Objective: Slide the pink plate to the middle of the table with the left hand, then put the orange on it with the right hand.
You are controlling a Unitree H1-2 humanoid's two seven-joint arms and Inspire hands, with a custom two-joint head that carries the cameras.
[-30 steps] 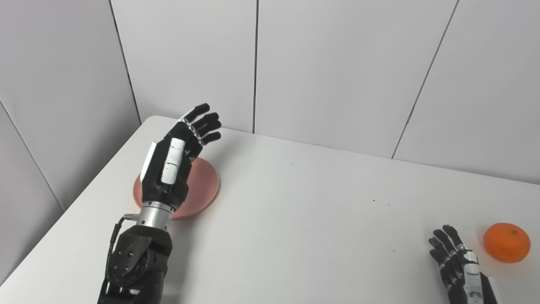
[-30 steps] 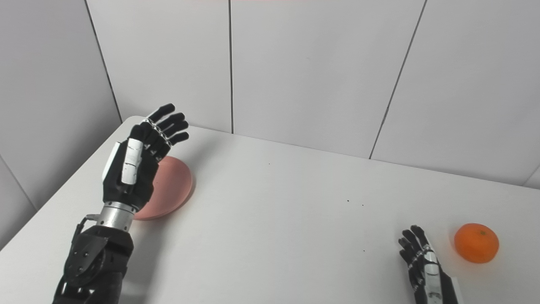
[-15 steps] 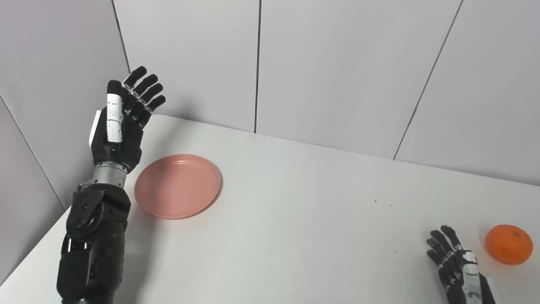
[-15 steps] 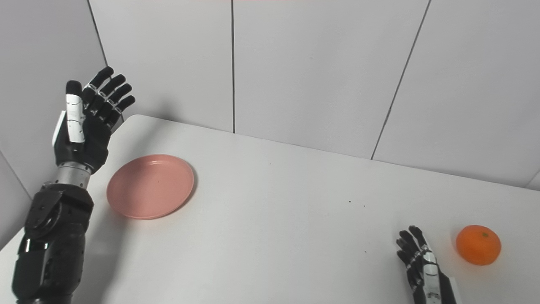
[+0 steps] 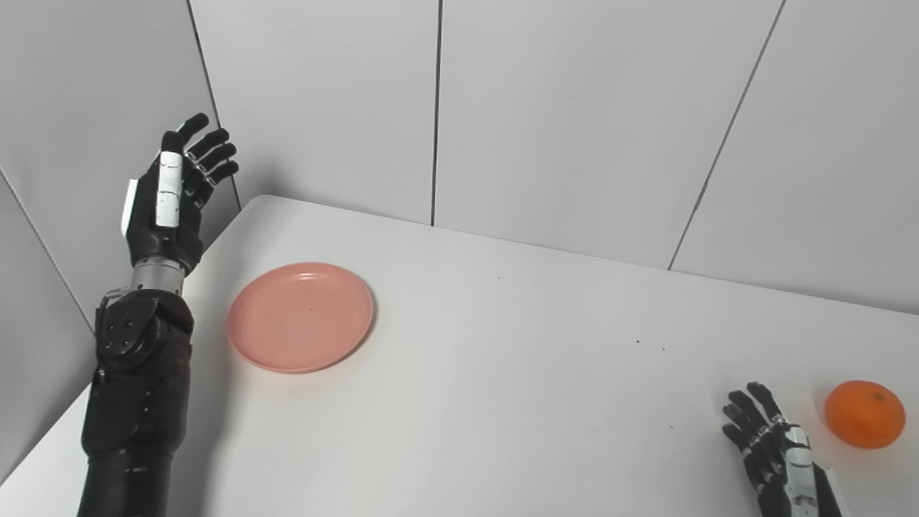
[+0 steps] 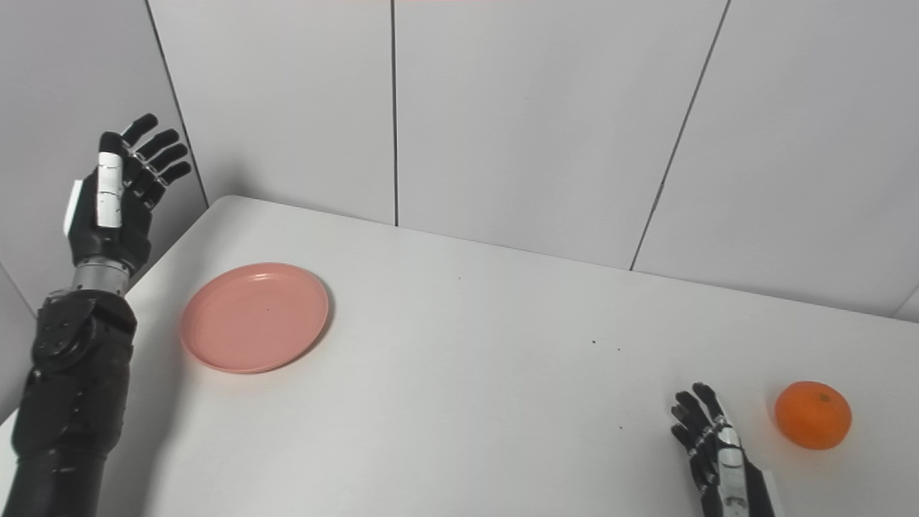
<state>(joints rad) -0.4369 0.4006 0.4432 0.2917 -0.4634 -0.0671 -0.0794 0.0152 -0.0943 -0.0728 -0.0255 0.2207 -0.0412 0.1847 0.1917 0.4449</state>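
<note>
The pink plate (image 5: 301, 316) lies flat on the left part of the white table (image 5: 502, 373). My left hand (image 5: 172, 205) is raised in the air beyond the table's left edge, well to the left of the plate and above it, fingers spread, holding nothing. An orange (image 5: 864, 414) rests near the right front of the table. At the bottom right my right hand (image 5: 772, 449) sits low over the table just left of the orange, fingers apart and empty, not touching the fruit.
Grey wall panels (image 5: 574, 108) stand close behind the table and along its left side. The table's left edge (image 5: 122, 359) runs diagonally under my left forearm. A few dark specks (image 5: 639, 341) dot the tabletop.
My left hand has lifted off from above the plate and swung left and up, past the table's left edge, uncovering the plate. Plate, orange and right hand have stayed in place.
</note>
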